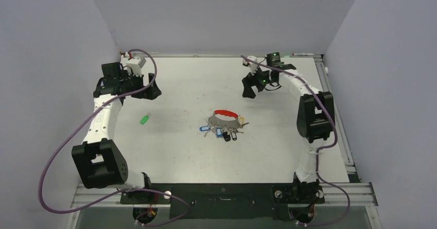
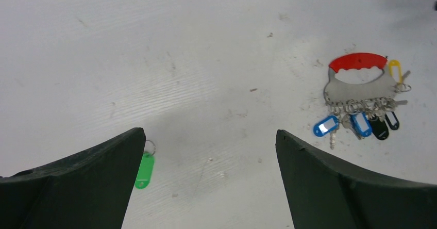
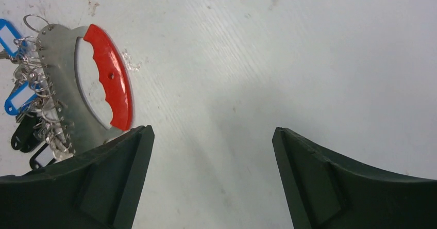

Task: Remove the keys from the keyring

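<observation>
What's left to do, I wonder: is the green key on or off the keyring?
Off: the green key lies alone, well apart from the keyring.

grey keyring (image 1: 222, 120), red arc (image 1: 224, 113), green key (image 1: 145, 119)

Left gripper (image 2: 208, 132): jaws spread wide, nothing between. Green key (image 2: 145, 169) lies alone at 7 o'clock, just beside one finger. Keyring (image 2: 356, 88) at 3 o'clock, red arc uppermost; blue, black and yellow keys (image 2: 360, 123) attached.

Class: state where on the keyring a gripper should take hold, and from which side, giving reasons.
Probably the red arc of the keyring, straddled from above: the ring lies flat, a cut-out opens beside the arc, and the keys crowd the opposite edge.
</observation>
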You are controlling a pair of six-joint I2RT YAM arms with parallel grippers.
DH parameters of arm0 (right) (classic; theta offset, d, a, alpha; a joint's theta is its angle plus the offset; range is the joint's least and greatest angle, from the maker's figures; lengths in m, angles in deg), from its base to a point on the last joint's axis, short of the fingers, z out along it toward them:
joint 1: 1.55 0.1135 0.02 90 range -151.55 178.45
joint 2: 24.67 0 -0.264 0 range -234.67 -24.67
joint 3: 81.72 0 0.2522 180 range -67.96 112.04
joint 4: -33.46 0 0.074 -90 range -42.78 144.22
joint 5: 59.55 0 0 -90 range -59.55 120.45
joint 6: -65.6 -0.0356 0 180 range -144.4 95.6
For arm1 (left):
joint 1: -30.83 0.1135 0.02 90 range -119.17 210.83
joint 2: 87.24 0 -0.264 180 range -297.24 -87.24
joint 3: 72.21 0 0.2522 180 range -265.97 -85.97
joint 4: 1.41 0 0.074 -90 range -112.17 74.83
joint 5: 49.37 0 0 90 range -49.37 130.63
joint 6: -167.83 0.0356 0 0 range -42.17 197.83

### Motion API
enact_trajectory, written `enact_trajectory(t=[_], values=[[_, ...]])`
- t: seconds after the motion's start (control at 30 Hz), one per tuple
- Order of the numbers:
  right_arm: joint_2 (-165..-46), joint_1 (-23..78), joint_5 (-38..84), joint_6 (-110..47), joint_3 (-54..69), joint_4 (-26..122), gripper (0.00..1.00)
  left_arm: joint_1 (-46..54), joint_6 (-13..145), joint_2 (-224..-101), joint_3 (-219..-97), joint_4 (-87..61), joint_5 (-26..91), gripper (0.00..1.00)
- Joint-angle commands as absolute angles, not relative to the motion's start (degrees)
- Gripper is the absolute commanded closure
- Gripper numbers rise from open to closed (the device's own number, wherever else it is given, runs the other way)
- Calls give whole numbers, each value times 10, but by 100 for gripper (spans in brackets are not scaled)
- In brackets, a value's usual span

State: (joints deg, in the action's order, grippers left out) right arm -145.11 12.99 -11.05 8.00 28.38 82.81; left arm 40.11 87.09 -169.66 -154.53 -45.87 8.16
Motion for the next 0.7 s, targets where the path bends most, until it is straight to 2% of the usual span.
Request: enact_trajectory(t=[0.0, 0.2, 0.37, 0.53, 0.67], values=[[-1310, 74, -144, -17, 192, 708, 10, 421, 906, -1692, -1586, -478, 167, 4], [-1167, -3, -116, -108, -11, 575, 10, 421, 913, -1675, -1525, -442, 218, 4], [-1065, -14, -31, -147, -163, 516, 10, 420, 891, -1651, -1441, -408, 219, 4], [-1007, -14, -4, -162, -235, 469, 10, 418, 872, -1630, -1393, -379, 229, 4], [-1018, -14, -3, -170, -234, 458, 10, 418, 856, -1630, -1386, -371, 238, 4]])
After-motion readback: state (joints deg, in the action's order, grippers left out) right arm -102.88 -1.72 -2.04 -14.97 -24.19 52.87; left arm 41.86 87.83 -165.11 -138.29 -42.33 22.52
